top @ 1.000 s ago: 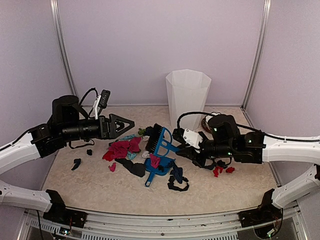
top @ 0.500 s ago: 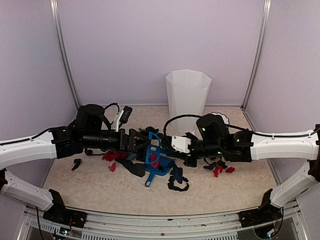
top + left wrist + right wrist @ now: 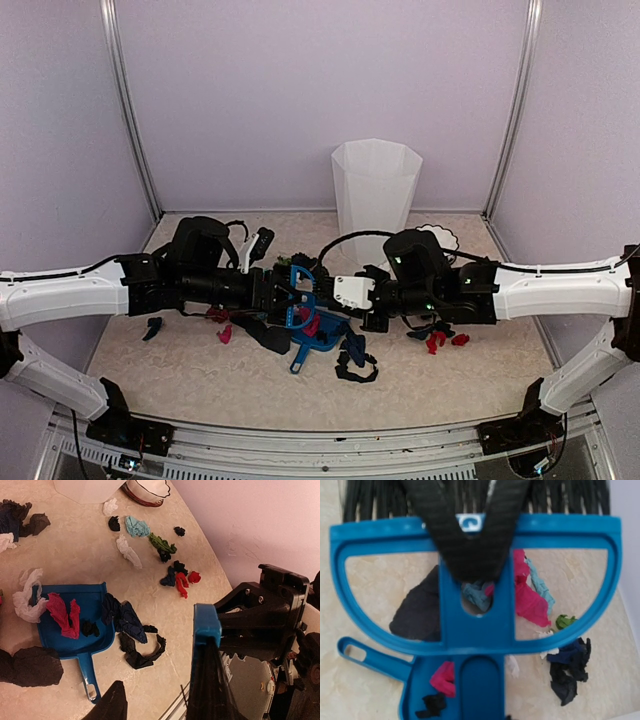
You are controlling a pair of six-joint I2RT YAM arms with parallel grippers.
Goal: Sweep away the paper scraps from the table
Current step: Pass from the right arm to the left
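Paper scraps lie across the table (image 3: 200, 375): red ones (image 3: 437, 342), a black one (image 3: 152, 326), a dark loop (image 3: 355, 366), and pink (image 3: 532, 602) and green (image 3: 563, 622) bits. More scraps (image 3: 131, 526) show in the left wrist view. My right gripper (image 3: 328, 297) is shut on the handle (image 3: 480, 690) of a blue brush (image 3: 298, 295), held above the table. My left gripper (image 3: 280, 290) straddles the brush head (image 3: 206, 624). One black finger (image 3: 112, 705) stands well apart from it, the other is hidden behind the bristles. A left finger (image 3: 467, 535) crosses the brush frame.
A blue dustpan (image 3: 314, 338) lies under the brush with red and black scraps in it (image 3: 62, 615). A tall white bin (image 3: 376, 190) stands at the back, a white scalloped bowl (image 3: 437, 237) to its right. Walls close off three sides.
My left arm swung right to the brush and its jaws narrowed around the brush head. My right arm carried the brush a little left.
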